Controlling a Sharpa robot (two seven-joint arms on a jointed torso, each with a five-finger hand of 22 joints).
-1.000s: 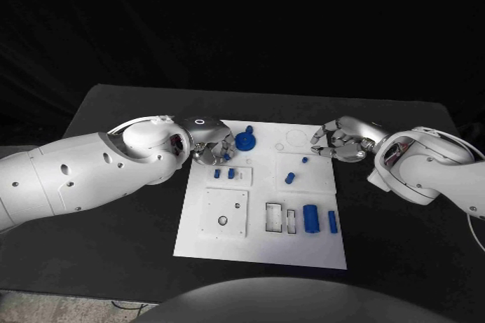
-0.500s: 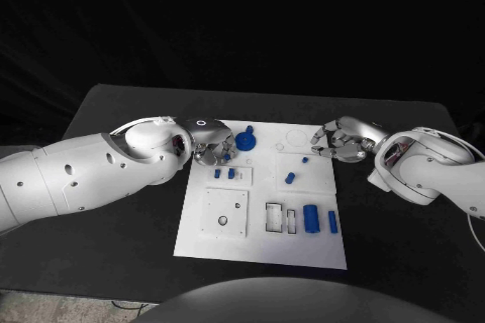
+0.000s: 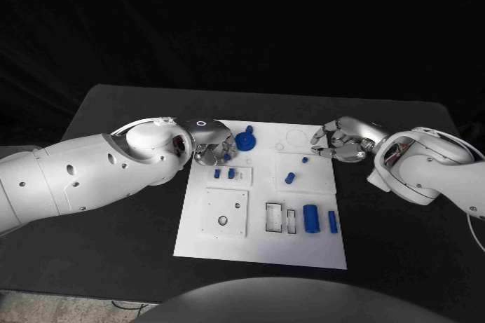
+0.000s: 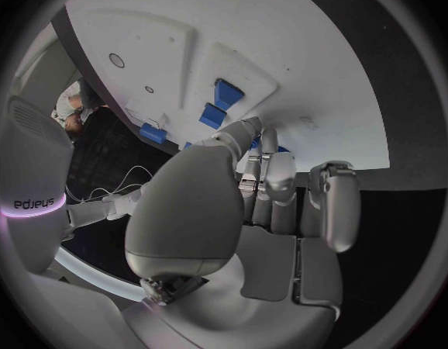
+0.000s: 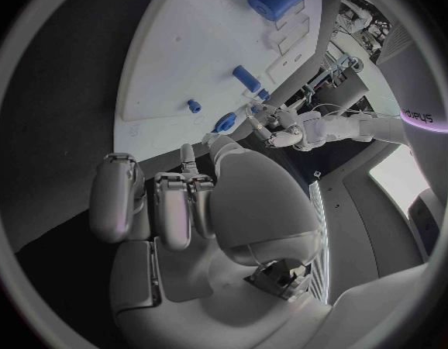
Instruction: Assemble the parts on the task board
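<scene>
Task board [image 3: 261, 228] with blue parts [image 3: 311, 218], left hand [image 3: 210, 146] fingers curled over its far-left corner, grasp unclear, right hand [image 3: 340, 144] fingers loosely curled, empty

Robotics lab, black table [image 3: 121, 218] against black backdrop, white task board [image 3: 261, 249] with blue parts [image 3: 311, 218]
</scene>
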